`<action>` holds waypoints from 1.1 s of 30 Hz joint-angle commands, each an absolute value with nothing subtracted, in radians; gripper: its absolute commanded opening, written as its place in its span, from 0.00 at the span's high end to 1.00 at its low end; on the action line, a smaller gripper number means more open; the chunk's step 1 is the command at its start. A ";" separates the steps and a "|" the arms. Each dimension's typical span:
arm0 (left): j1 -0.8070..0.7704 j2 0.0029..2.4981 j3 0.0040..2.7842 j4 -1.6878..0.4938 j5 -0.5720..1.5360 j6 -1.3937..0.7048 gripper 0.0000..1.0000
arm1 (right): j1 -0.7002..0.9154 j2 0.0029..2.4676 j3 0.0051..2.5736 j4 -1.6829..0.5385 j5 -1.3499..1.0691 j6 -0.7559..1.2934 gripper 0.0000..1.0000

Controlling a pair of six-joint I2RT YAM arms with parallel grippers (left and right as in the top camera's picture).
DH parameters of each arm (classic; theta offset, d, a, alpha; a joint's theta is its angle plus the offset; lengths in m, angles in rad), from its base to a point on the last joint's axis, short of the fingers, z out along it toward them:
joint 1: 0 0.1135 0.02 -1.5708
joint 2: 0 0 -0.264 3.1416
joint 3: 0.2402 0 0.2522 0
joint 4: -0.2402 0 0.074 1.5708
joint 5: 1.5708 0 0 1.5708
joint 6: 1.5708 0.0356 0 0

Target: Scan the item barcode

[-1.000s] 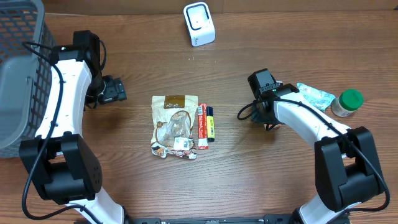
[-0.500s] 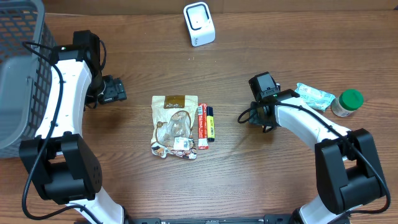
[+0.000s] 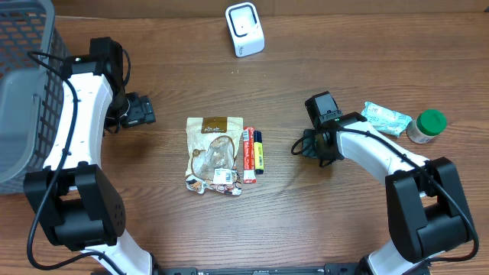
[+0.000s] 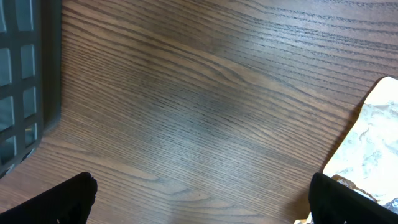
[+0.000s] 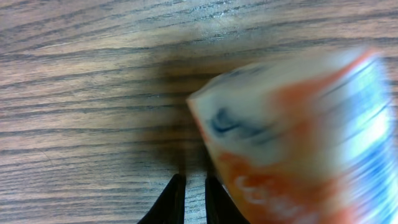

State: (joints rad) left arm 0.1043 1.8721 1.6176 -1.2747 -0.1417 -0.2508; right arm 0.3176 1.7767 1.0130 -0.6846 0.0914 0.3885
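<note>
Gripping nothing, with jaws drawn almost together, the right gripper (image 5: 193, 186) is hovering low over the wood. A blurred orange, white and blue packet (image 5: 292, 137) is looming just to the right of its fingertips, close under the wrist camera. The packet is propped up on the table and throwing a shadow beneath itself, and it is outside the jaws, beside the right finger. The gripper is not holding it up toward the white scanner (image 3: 244, 29), which is standing well away from this hand, ahead and off to its left. The left gripper (image 4: 199, 202) is resting spread wide and carrying nothing, with a snack pouch (image 4: 373, 137) just beyond one finger and a grey basket (image 4: 25, 74) beyond the other. That spot is leaving the route to the scanner free.
</note>
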 commanded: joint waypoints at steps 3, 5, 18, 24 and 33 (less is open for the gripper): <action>0.097 1.879 1.630 -1.274 -0.138 -0.232 0.00 | 0.321 1.777 1.000 -0.681 0.083 0.391 0.86; 0.097 1.879 1.630 -1.274 -0.138 -0.232 0.00 | 0.321 1.774 1.006 -0.682 0.064 0.379 0.86; 0.097 1.879 1.630 -1.274 -0.138 -0.232 0.00 | 0.119 1.705 1.419 -1.047 -0.001 0.150 0.69; 0.097 1.879 1.630 -1.274 -0.138 -0.232 0.00 | -0.024 1.729 1.397 -1.089 -0.182 -0.016 0.69; 0.097 1.879 1.630 -1.274 -0.138 -0.232 0.00 | -0.074 1.786 1.272 -0.951 -0.236 -0.114 0.75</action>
